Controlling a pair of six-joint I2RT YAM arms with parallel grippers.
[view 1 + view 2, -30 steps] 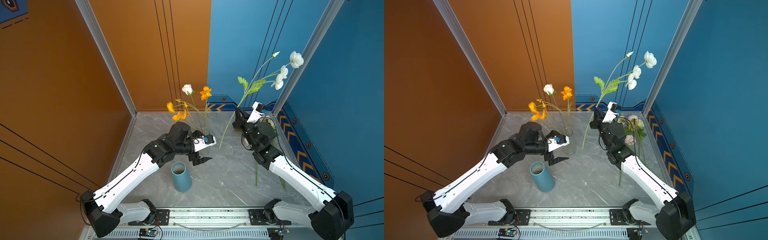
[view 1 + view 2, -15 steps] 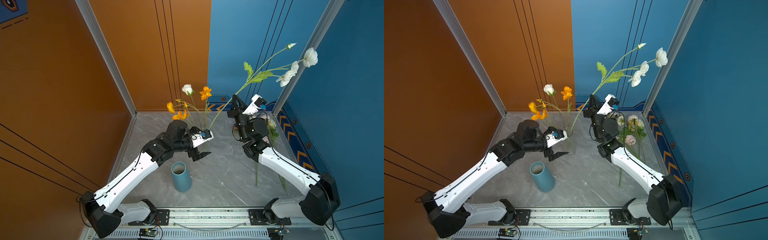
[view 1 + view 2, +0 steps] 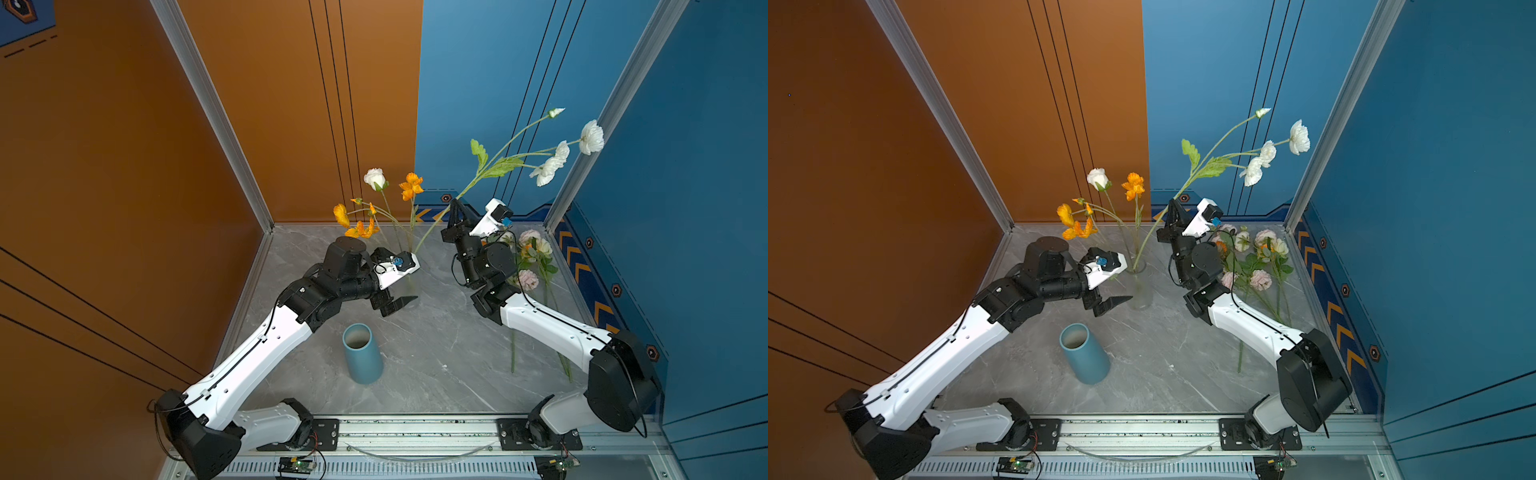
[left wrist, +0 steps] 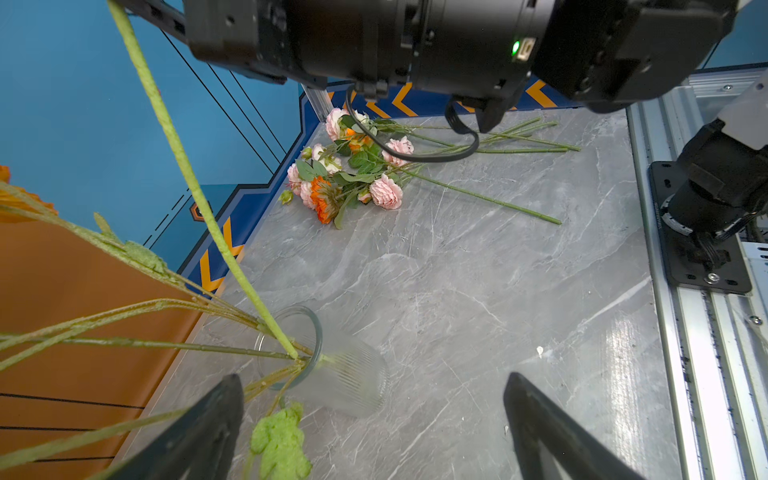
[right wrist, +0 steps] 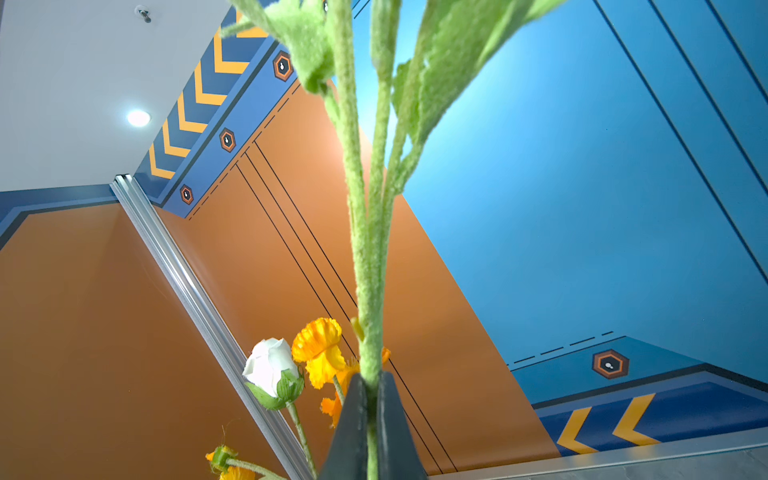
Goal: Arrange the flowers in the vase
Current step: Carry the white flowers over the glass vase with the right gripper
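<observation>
right arm: reared up, wrist upturned
right gripper [image 5: 371,380]: clamped on white-bloomed stem [image 3: 478,183], foot seemingly in glass vase [image 3: 1140,291]
left arm: reached out at mid-height
left gripper [image 4: 374,380]: splayed wide, empty, beside vase
loose flowers [image 4: 353,174]: on tabletop

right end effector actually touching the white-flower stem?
Touching. The right wrist view shows the right end effector shut on the stem, with no gap on either side.
</observation>
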